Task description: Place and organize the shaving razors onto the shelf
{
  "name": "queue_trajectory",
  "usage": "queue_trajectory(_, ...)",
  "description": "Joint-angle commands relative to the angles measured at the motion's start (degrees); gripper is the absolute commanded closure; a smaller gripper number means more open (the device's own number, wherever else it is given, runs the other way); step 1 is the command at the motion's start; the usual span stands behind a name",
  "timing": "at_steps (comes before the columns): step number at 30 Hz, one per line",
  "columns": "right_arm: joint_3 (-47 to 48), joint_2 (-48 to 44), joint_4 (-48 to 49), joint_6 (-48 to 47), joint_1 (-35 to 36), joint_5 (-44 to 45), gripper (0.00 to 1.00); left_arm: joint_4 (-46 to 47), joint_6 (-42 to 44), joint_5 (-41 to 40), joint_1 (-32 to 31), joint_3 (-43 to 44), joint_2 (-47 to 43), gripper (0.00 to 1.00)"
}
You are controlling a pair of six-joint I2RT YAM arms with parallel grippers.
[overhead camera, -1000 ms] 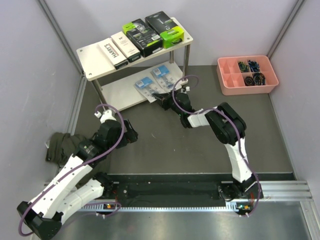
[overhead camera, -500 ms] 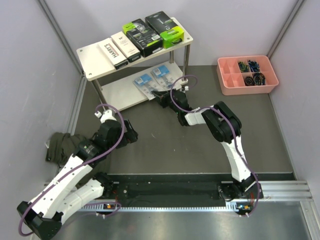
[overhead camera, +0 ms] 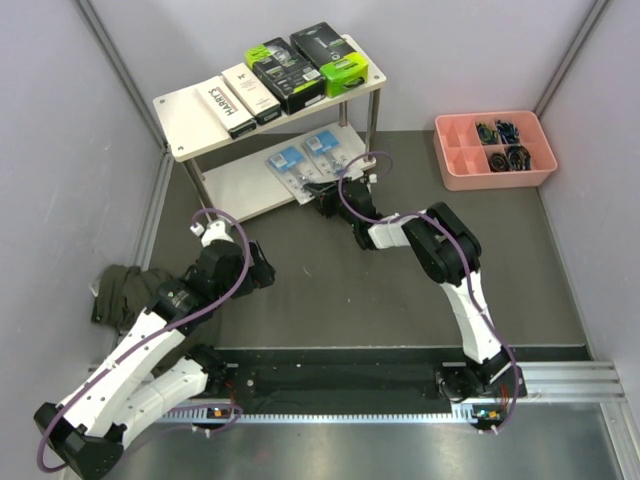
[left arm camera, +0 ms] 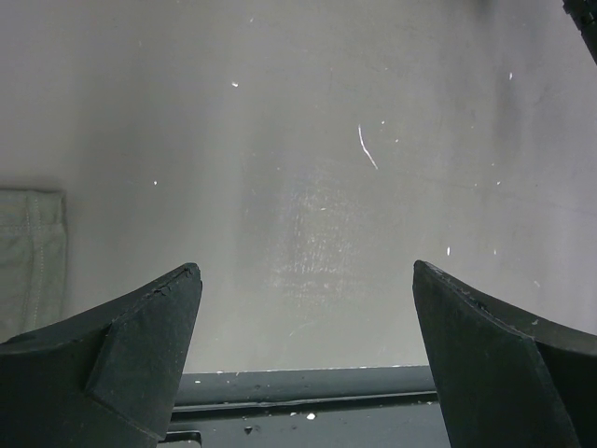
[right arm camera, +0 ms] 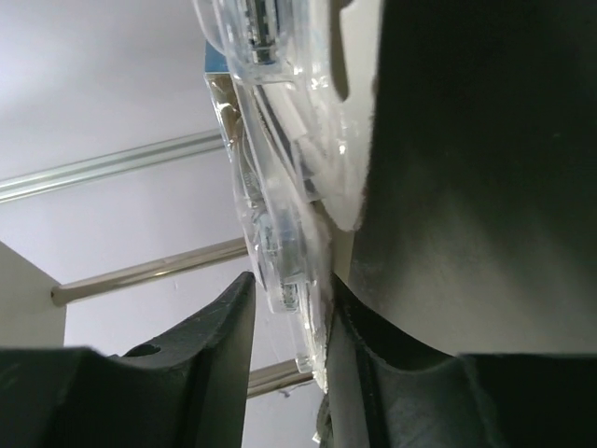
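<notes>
Right gripper (overhead camera: 322, 190): partly open around clear blister pack (right arm camera: 275, 187). Sits at near edge of shelf (overhead camera: 190, 120) lower board (overhead camera: 240, 185), toward bench's far-left corner.
Pack's long axis runs away from claw toward far edge; tuck-in judged same way.
Left gripper (left arm camera: 305, 280): wide open, empty, over bare bench (left arm camera: 308, 140), well apart. Right arm nearer.
Wrist view alone shows pack between fingers. Overhead alone shows blue-card pair (overhead camera: 290, 167) on lower board, Harry's boxes (overhead camera: 238, 100) and black-green packs (overhead camera: 305, 62) on top; cannot tell which blue-card pack is in the claw.
</notes>
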Motion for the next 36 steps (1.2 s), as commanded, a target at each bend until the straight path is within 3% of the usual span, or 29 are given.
queue_trajectory(1, 2.7, 0.4, -1.0, 0.3, -0.7, 0.5, 0.65, -0.1, 1.1, -0.3, 0.1, 0.5, -0.2, 0.01)
queue_trajectory(11, 2.6, 0.0, -1.8, -0.3, -0.7, -0.1, 0.62, -0.1, 0.9, 0.3, 0.1, 0.1, -0.5, 0.01)
queue_trajectory(14, 2.9, -0.2, -3.8, -0.3, -0.7, -0.4, 0.52, -0.2, 0.8, 0.3, 0.1, -0.1, -0.8, 0.01)
queue_trajectory(18, 2.5, -1.7, -4.2, -2.6, -0.6, 0.5, 0.27, -0.1, 0.8, 0.5, 0.1, -0.3, -0.7, 0.01)
queue_trajectory(21, 2.2, -3.2, -3.9, -4.8, -0.6, 0.9, 0.17, -0.1, 0.8, 0.6, 0.1, -0.7, -0.7, 0.01)
queue_trajectory(36, -8.7, -7.4, 6.1, -5.2, -0.6, 0.7, 0.14, 0.2, -0.2, 1.7, 0.1, -2.0, -2.1, 0.01)
